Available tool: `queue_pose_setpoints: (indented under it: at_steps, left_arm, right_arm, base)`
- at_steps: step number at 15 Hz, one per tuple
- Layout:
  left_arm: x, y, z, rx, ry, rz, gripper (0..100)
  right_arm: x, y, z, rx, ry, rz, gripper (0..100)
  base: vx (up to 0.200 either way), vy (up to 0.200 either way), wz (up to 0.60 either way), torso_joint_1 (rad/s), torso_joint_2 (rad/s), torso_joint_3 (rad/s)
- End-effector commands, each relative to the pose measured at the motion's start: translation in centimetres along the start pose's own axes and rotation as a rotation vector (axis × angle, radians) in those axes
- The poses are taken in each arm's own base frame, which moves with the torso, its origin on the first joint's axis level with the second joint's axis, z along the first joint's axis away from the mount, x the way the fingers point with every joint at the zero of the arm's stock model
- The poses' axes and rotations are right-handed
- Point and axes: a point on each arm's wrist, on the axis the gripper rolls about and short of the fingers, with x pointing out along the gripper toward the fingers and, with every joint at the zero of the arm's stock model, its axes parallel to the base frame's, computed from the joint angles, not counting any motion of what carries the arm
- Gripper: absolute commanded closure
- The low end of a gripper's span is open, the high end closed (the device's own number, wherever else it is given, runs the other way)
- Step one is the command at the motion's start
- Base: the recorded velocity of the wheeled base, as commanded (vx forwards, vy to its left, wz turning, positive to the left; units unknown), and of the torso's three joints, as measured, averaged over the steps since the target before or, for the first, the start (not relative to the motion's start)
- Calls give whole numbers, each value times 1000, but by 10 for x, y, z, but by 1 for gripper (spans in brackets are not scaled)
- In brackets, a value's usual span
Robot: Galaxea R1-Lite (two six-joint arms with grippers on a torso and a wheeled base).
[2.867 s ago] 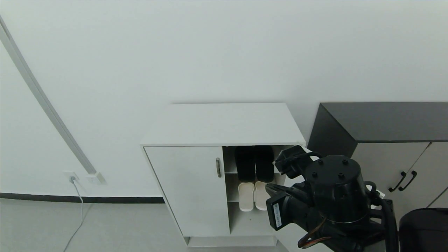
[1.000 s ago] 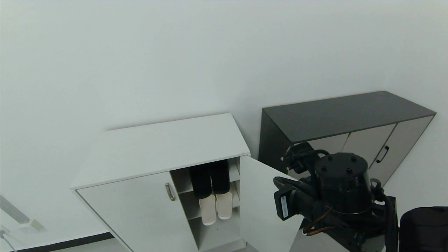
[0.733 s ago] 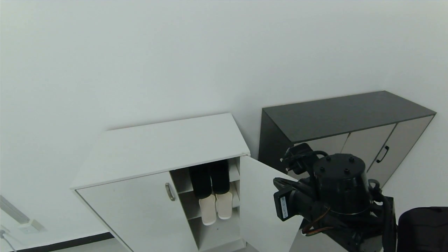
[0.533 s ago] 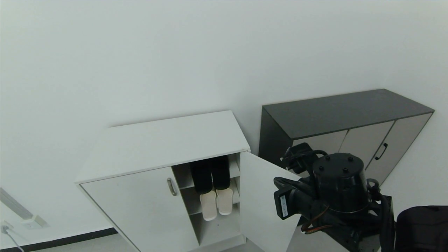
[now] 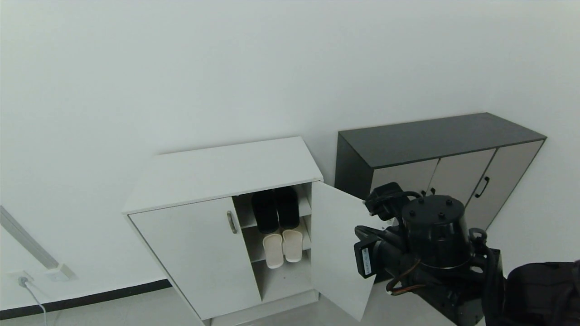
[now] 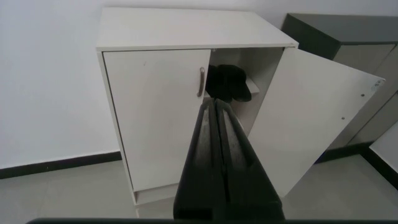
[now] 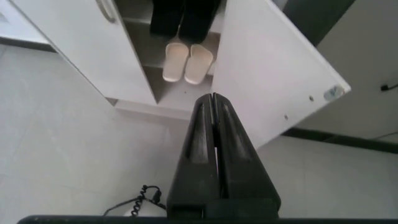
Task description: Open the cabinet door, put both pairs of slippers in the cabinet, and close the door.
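Head camera has shifted since the earlier frames, so the whole scene sits differently in view; relative to the white cabinet (image 5: 226, 170) nothing has moved; both slipper pairs lie on the same shelves and the right door (image 5: 337, 244) is open as before. Left door (image 5: 195, 253) is shut, its handle (image 5: 231, 222) at the inner edge; the black slippers (image 5: 275, 209) lie side by side on the upper shelf; the cream slippers (image 5: 283, 243) lie side by side on the shelf directly below. Left gripper (image 6: 216, 102) has its fingers pressed together, holds nothing, and points at the cabinet front, apart from it; right gripper (image 7: 214, 98) likewise has its fingers together, holds nothing, and hangs over the floor before the opening, clear of the right door. A dark cabinet (image 5: 435, 136) stands just beside the white cabinet.
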Motion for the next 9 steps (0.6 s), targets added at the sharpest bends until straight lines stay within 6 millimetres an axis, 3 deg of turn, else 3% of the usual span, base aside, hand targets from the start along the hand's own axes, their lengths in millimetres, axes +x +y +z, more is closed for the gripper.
queue_pose_setpoints:
  at_steps: [1,9]
  left_arm:
    - [0,0,0,-1,0,1,100]
    - [0,0,0,-1,0,1,100]
  right_arm:
    - [9,-5,-2,-11,13,-26,100]
    - [54,-57,53,46,-39,-154,100]
  base:
    - [0,0,0,0,0,0]
    - [0,0,0,0,0,0]
